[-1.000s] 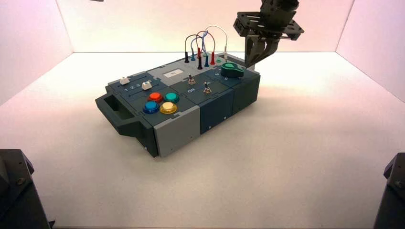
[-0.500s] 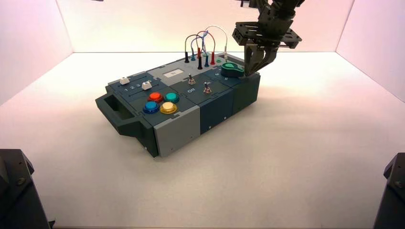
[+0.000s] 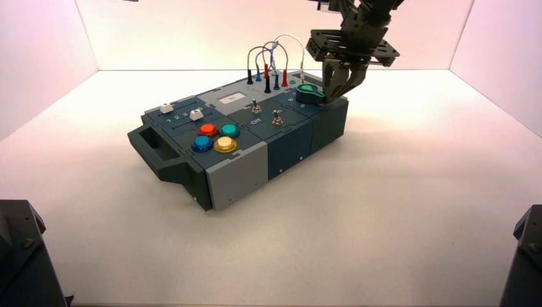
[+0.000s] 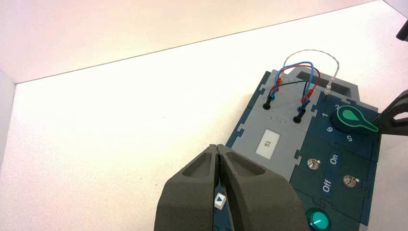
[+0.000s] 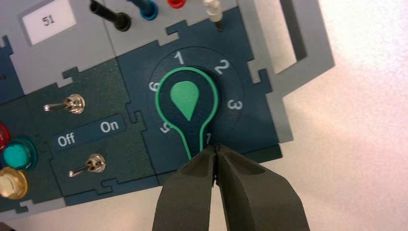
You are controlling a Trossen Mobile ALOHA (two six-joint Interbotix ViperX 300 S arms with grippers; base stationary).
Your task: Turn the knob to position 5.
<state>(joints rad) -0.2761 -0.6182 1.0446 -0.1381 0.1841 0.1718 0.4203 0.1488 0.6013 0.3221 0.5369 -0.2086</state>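
The dark green knob (image 3: 310, 93) sits at the far right corner of the box (image 3: 243, 169). In the right wrist view the knob (image 5: 187, 98) has the digits 1, 2, 3, 5 and 6 around it. Its pointer lobe reaches between the 5 and a partly hidden digit. My right gripper (image 3: 333, 96) is shut, with its tips (image 5: 216, 147) right at the end of the pointer lobe and covering that end. My left gripper (image 4: 219, 147) is shut and empty, held high over the slider end of the box. The knob also shows in the left wrist view (image 4: 353, 120).
Two metal toggle switches (image 5: 72, 103) (image 5: 91, 163) flank an Off/On label beside the knob. Plugged wires (image 3: 275, 61) stand behind it. Red, teal, blue and yellow push buttons (image 3: 216, 137) and two white sliders (image 3: 182, 112) lie toward the box's handle end.
My right gripper has come down and to the left, from above the box's far right corner to the end of the knob's pointer lobe. The box has not moved.
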